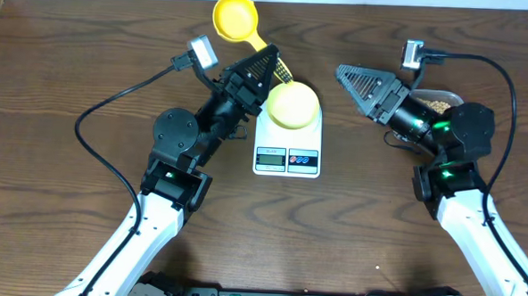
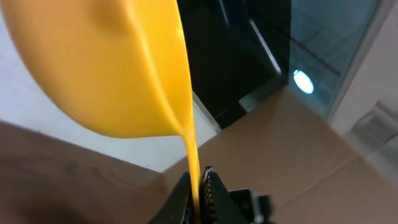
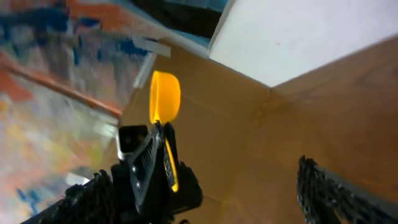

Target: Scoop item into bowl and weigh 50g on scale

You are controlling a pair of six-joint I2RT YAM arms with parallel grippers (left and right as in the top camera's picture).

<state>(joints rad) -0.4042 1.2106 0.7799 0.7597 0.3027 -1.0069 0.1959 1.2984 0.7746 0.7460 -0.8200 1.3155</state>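
Overhead first: the scale [image 1: 287,140] sits mid-bench [image 1: 62,77], with its display and buttons on the 6 o'clock edge. I can't read the numbers. The little pale bowl [image 1: 292,105] is parked on the scale's top, toward the 12 o'clock end. The left claw [image 1: 269,63] is at about 11 o'clock from the bowl, just beside it, and it's pinching the handle [image 1: 260,44] of the yellow scoop [image 1: 237,17]. The scoop's cup pokes further out toward 11 o'clock, near the bench's far edge. The right claw [image 1: 351,85] is off at 2 o'clock from the bowl, spread apart with nothing in it, and pointing back toward the scale. The beans [image 1: 440,106] are at 3 o'clock from the scale in a clear container [image 1: 452,96], which is mostly hidden behind the right arm.

In the left wrist view the scoop fills the 10 to 12 o'clock part of the shot. Its handle runs down to 6 o'clock, where both fingers are pressed against it, one on each side.

In the right wrist view the claw's own fingers [image 3: 329,190] sit at 7 and 4 o'clock, wide apart, with nothing between them. Straight ahead is the other claw gripping the scoop, seen edge-on at about 10 o'clock from centre. It's pretty blurry, so I can't tell whether the scoop has anything in it.
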